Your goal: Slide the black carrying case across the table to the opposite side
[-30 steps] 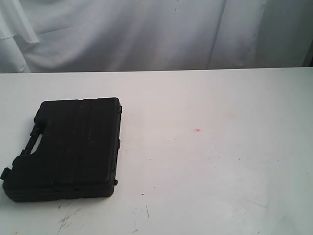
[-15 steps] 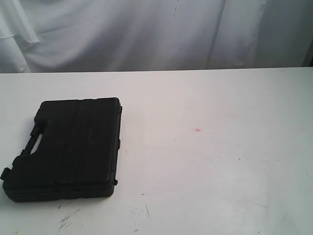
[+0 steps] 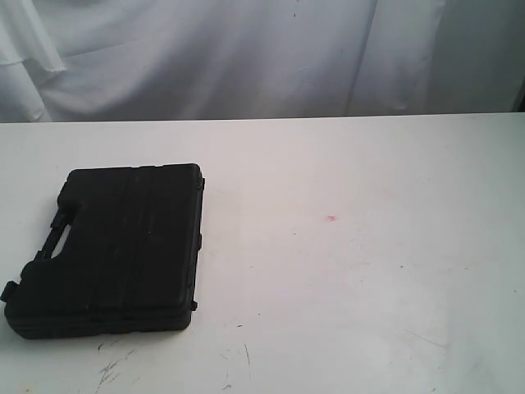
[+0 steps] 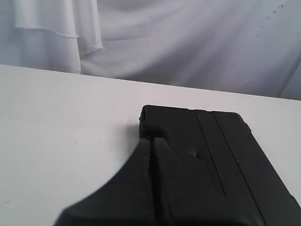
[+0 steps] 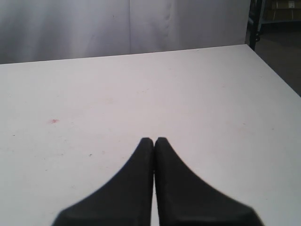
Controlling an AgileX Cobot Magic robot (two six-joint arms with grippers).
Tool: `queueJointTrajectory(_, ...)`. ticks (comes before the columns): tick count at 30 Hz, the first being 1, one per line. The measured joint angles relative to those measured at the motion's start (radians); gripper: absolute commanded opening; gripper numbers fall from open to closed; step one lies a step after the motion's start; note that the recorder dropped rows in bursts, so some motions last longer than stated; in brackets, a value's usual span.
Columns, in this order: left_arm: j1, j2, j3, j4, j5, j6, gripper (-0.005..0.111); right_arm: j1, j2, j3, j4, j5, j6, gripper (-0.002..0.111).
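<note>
The black case (image 3: pixel 115 250) lies flat on the left part of the white table (image 3: pixel 353 271), its handle cut-out on the left edge and ribs running along its lid. Neither arm shows in the exterior view. In the left wrist view my left gripper (image 4: pixel 151 140) is shut and empty, its tips lined up with the case (image 4: pixel 211 155) near one corner; whether they touch it I cannot tell. In the right wrist view my right gripper (image 5: pixel 154 140) is shut, empty, over bare table (image 5: pixel 197 94).
A white cloth (image 3: pixel 246 57) hangs behind the table's far edge. A tiny red spot (image 3: pixel 331 218) marks the tabletop right of the case, and dark scratches (image 3: pixel 111 365) lie near the front edge. The table's right edge (image 5: pixel 273 70) shows in the right wrist view.
</note>
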Motion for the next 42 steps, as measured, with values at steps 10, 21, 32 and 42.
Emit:
queueJointTrajectory(10,0.0,-0.091,0.116,-0.003,0.002,-0.03,0.0,0.0,0.0,0.0,0.0,0.0,0.0,0.0)
queueJointTrajectory(21,0.0,-0.095,0.132,-0.033,0.0,0.03,0.0,0.0,0.0,0.0,0.0,0.0,0.003,0.0)
queueJointTrajectory(32,0.0,-0.095,0.132,-0.11,0.0,0.148,0.0,0.0,0.0,0.0,0.0,0.0,0.003,0.0)
queueJointTrajectory(42,0.0,-0.095,0.132,-0.121,0.0,0.16,0.0,0.0,0.0,0.0,0.0,0.0,0.003,0.0)
